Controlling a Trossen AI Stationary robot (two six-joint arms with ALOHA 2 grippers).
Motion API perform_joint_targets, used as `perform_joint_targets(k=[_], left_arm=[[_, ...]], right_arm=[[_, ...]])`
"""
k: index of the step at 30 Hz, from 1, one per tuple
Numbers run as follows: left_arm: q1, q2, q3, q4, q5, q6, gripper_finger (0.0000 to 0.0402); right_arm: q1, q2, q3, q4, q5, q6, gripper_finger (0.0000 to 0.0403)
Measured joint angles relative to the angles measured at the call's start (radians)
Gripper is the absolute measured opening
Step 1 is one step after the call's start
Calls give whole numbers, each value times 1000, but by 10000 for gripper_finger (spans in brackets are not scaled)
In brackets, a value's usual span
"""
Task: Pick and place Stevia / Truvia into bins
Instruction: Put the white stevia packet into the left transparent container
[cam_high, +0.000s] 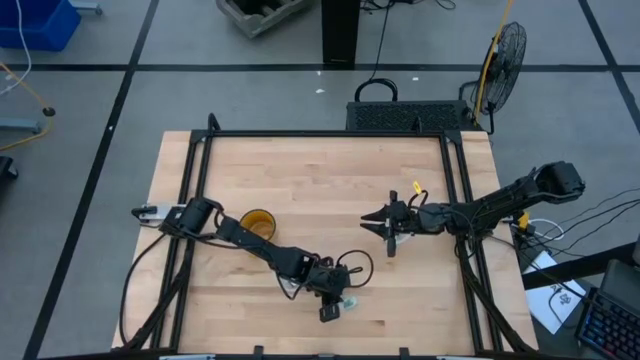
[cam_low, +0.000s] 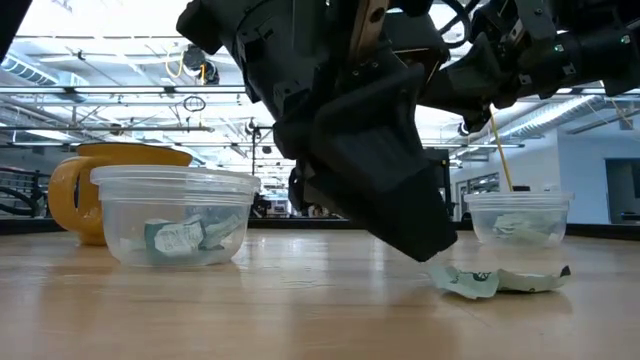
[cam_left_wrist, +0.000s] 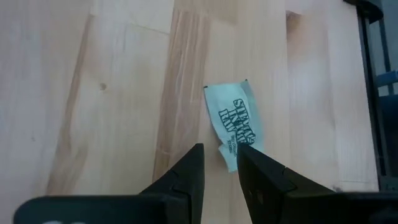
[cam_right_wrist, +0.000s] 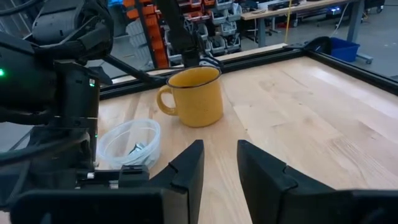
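Observation:
One pale green and white sachet (cam_left_wrist: 236, 121) lies flat on the wood near the table's near edge (cam_high: 348, 302); in the low view it looks crumpled (cam_low: 495, 280). My left gripper (cam_left_wrist: 221, 158) is open a narrow gap and hangs just over the sachet's near corner, fingers pointing down (cam_low: 425, 240). Two clear cups stand on the table, one (cam_low: 180, 225) beside the mug and one (cam_low: 518, 215) farther right. Both hold sachets. My right gripper (cam_right_wrist: 221, 155) is open and hovers over the table's middle (cam_high: 385, 222), away from the sachet.
An amber-orange mug (cam_high: 258, 222) stands behind the left cup (cam_right_wrist: 130, 143), under the left arm. A black frame rail (cam_high: 320, 133) runs round the tabletop. Bare wood lies between the two arms and toward the far edge.

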Motion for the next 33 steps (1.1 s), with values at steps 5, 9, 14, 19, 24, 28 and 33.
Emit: perform_joint_targets(k=[5, 9, 14, 19, 24, 28, 33], left_arm=[[2, 11, -2, -2, 10, -26, 99], [-5, 22, 0, 8, 9, -52, 99], [-11, 27, 0, 11, 11, -58, 99], [-21, 28, 0, 12, -2, -36, 99], [-37, 30, 0, 13, -35, 62, 95], [-40, 32, 0, 13, -36, 92, 60], [-41, 34, 0, 29, -28, 128, 8]], right_arm=[[0, 0, 0, -1, 0, 0, 89], [0, 0, 0, -1, 0, 0, 89], [0, 0, 0, -1, 0, 0, 89], [0, 0, 0, -1, -1, 0, 89], [0, 0, 0, -1, -1, 0, 89], [0, 0, 0, -2, -1, 0, 89], [0, 0, 1, -4, -1, 0, 89]])
